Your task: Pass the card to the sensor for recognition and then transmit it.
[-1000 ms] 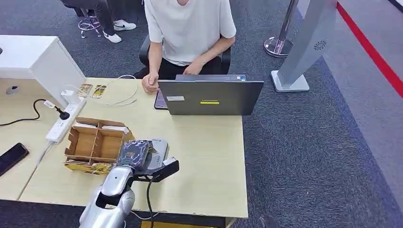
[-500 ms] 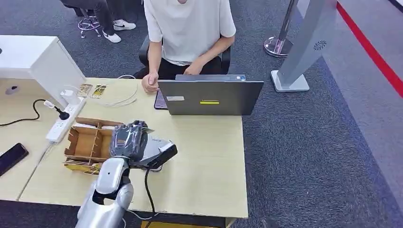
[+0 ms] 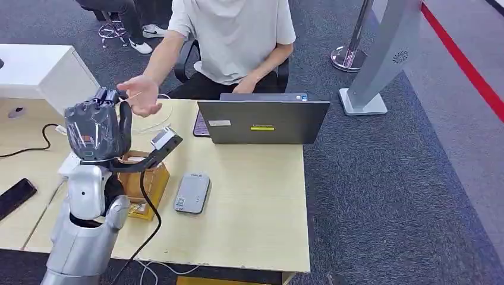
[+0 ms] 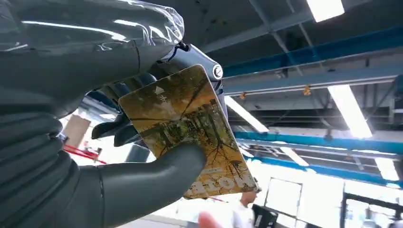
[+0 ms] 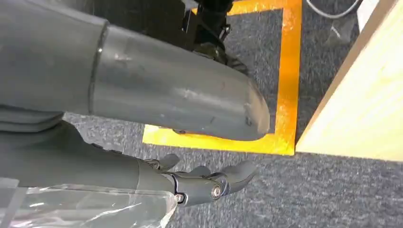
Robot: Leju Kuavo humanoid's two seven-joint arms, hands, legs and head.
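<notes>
My left hand (image 3: 95,129) is raised high over the table's left side, above the cardboard box (image 3: 145,181). It pinches a yellow-brown picture card (image 4: 190,128) between thumb and fingers, as the left wrist view shows with my left hand (image 4: 71,61) against the ceiling. A seated person's open hand (image 3: 140,95) reaches out just beyond my left hand. The grey card sensor (image 3: 192,193) lies flat on the table, uncovered. My right hand (image 5: 199,183) hangs beside the table edge with its fingers apart, holding nothing.
A dark laptop (image 3: 261,122) stands open at the table's far side in front of the person. A black phone (image 3: 15,198) lies at the left. A white cabinet (image 3: 41,71) stands at far left. Cables trail from my arm. The wooden table edge (image 5: 366,109) is near my right hand.
My left hand rose from over the sensor and swung up and left with the card. The person's hand lifted off the table and reached toward it, palm open.
</notes>
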